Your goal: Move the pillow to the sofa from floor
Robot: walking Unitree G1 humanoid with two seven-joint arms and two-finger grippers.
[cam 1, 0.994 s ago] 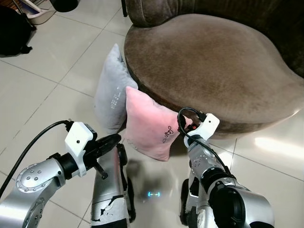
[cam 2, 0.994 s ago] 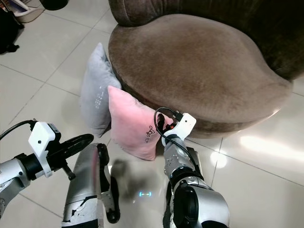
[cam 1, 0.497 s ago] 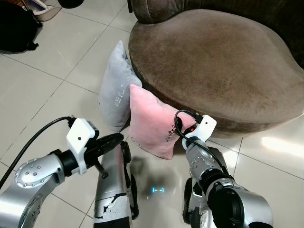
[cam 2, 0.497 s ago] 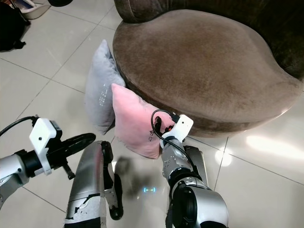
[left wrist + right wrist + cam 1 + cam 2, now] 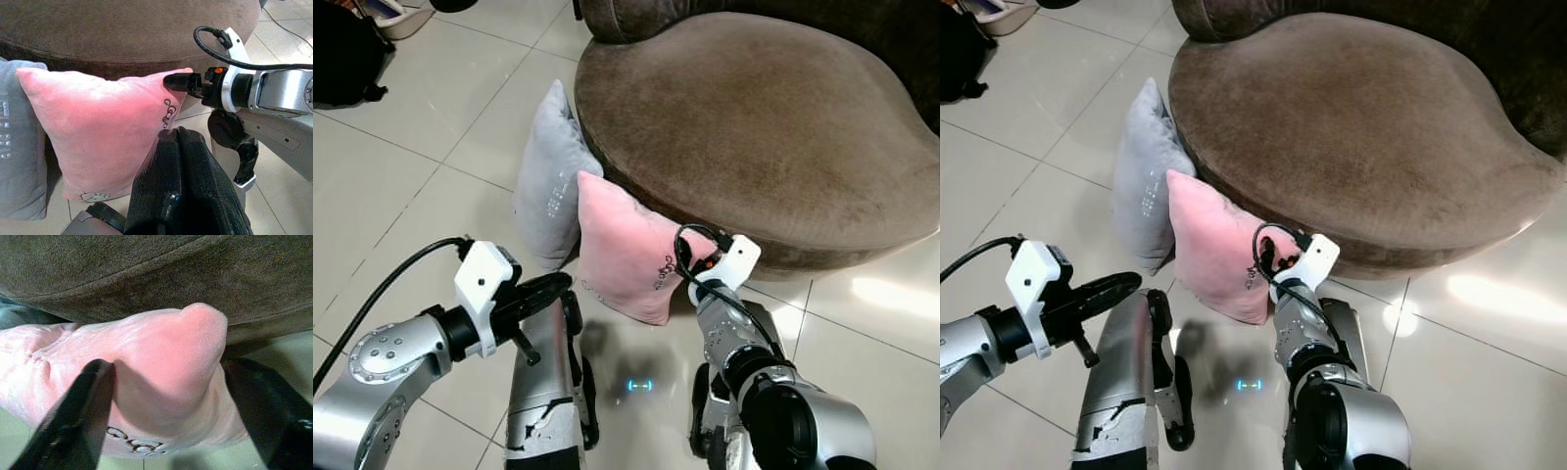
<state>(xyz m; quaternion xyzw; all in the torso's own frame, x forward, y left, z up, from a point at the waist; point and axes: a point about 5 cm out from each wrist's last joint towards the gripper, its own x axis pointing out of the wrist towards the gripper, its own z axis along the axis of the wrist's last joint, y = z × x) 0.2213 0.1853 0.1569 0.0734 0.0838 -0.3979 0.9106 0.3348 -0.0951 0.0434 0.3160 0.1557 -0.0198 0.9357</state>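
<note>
A pink pillow (image 5: 622, 250) stands on the tile floor, leaning against the front of the round brown sofa (image 5: 754, 117). My right gripper (image 5: 693, 262) is at the pillow's upper right corner. In the right wrist view that corner (image 5: 161, 357) bulges between the two black fingers (image 5: 73, 431), which press on both sides of it. My left gripper (image 5: 548, 287) hovers shut and empty, low to the left of the pillow. The left wrist view looks over its joined fingers (image 5: 178, 161) at the pillow's face (image 5: 98, 122).
A grey pillow (image 5: 548, 181) leans on the sofa right behind the pink one. A black bag (image 5: 342, 64) lies on the floor at the far left. My own legs (image 5: 543, 392) stand just below the pillows. Open tile floor lies to the left.
The whole view has shifted a little as the camera moved. My right gripper has stayed on the pillow's corner, and the left gripper has kept its place beside it.
</note>
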